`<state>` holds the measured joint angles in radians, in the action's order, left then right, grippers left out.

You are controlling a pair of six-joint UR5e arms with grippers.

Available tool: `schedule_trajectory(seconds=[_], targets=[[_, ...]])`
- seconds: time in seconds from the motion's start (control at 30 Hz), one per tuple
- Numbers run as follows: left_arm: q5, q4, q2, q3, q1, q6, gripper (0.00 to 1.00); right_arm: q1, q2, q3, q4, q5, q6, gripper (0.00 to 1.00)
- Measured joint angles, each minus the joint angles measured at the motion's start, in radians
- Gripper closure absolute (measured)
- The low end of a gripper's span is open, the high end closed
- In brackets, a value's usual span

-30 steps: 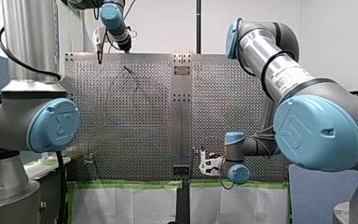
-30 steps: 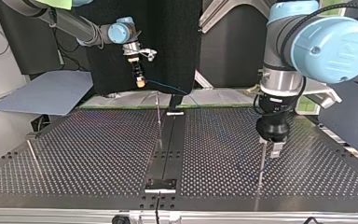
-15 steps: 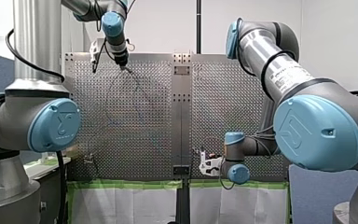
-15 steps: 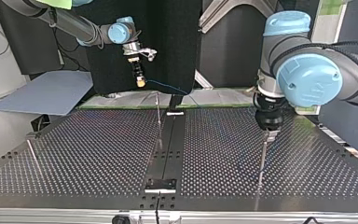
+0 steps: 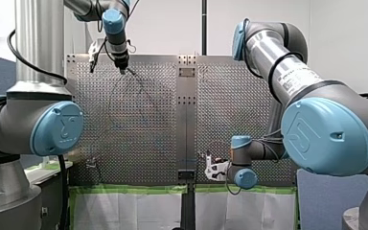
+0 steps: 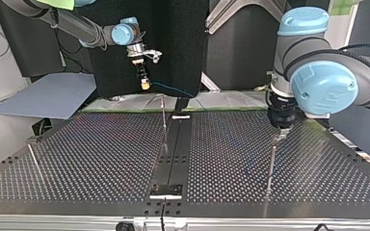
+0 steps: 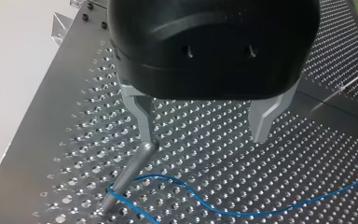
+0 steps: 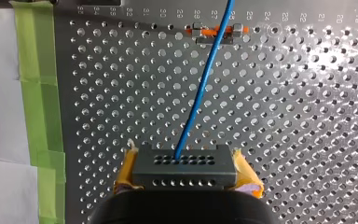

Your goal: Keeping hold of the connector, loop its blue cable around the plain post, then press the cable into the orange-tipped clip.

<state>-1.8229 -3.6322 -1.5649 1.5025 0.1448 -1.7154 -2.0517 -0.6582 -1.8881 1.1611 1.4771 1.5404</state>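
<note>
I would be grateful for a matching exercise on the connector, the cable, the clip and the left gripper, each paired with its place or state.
Things:
1. connector
2. cable
3. clip
4. left gripper

Places or states:
A. open, holding nothing
B. orange-tipped, ahead of the right gripper
C. clamped between yellow pads
D. blue, bends at the foot of the post

Pairs: 1-C, 2-D, 3-B, 4-A

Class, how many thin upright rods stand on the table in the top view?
3: left rod near the table's edge, middle rod by the centre strip, right rod under my left gripper. Others may be hidden.
</note>
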Motion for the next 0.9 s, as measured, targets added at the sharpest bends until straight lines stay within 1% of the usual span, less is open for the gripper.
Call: schedule_trajectory(seconds=[0.37,0.6,0.9], targets=[[0.004,0.01,0.001,-0.035,-0.025,0.004,0.01,0.003,0.0,0.0,0.003,-0.001,0.0,1.0],[0.004,0.01,0.001,-0.037,-0.035,0.005,0.01,0.003,0.0,0.0,0.001,-0.001,0.0,1.0],[0.004,0.01,0.002,-0.037,-0.033,0.002,0.01,0.003,0.0,0.0,0.0,0.0,0.002,1.0]])
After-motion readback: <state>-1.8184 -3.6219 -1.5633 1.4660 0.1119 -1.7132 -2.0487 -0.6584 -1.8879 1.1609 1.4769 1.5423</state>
